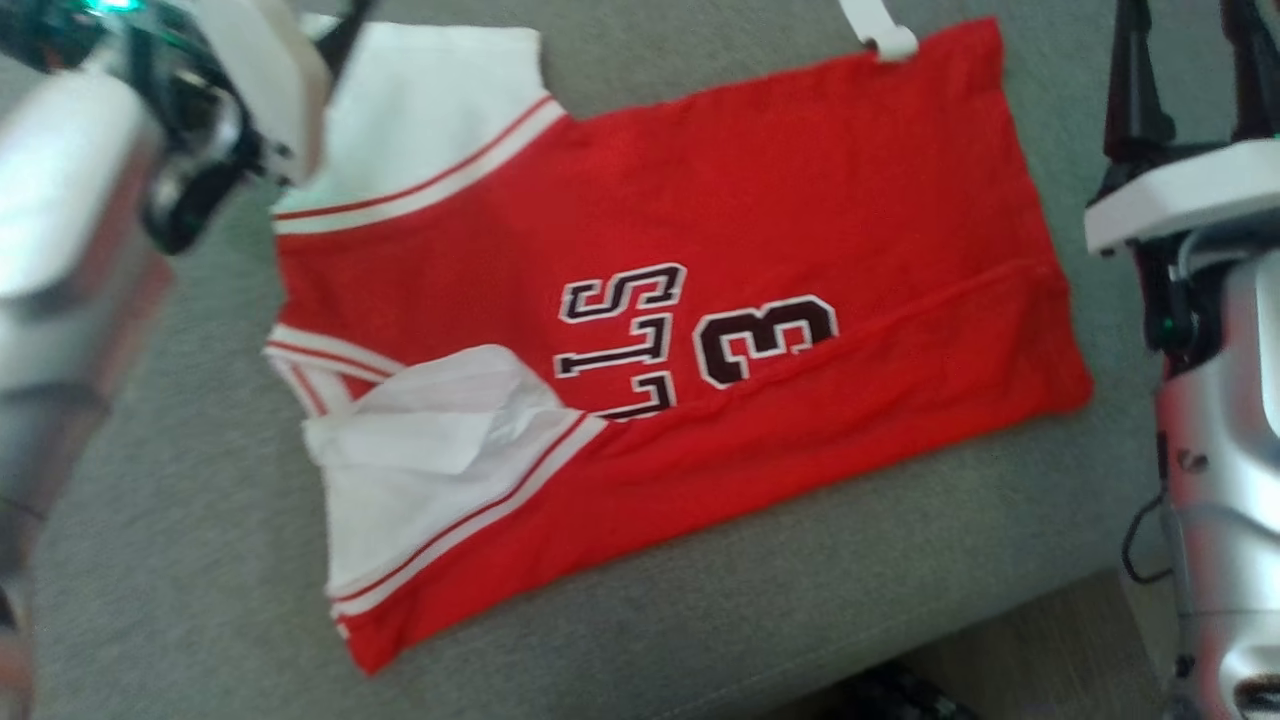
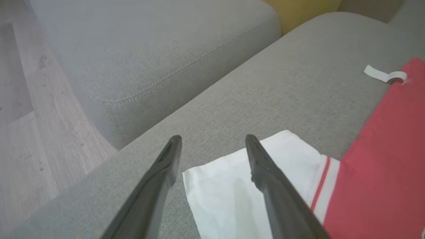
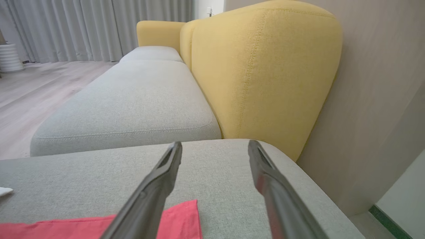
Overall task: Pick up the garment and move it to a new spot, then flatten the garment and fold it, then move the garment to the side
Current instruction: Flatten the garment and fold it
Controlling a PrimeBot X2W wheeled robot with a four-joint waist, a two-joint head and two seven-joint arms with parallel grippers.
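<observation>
Our left gripper (image 2: 213,137) has its two dark fingers spread wide with nothing between them, poised over the white corner of the jersey (image 1: 760,200); we cannot tell whether a fingertip touches the cloth. Our right gripper (image 3: 215,143) is likewise spread and empty, above the jersey's red corner at the far end of the grey seat cushion (image 1: 800,600), near the yellow backrest (image 3: 265,66). We see the red jersey lying flat across that cushion, its near long edge folded over onto itself, black lettering and a numeral 3 facing up, and white panels at our left. A small white strip (image 1: 880,30) lies at its far edge.
</observation>
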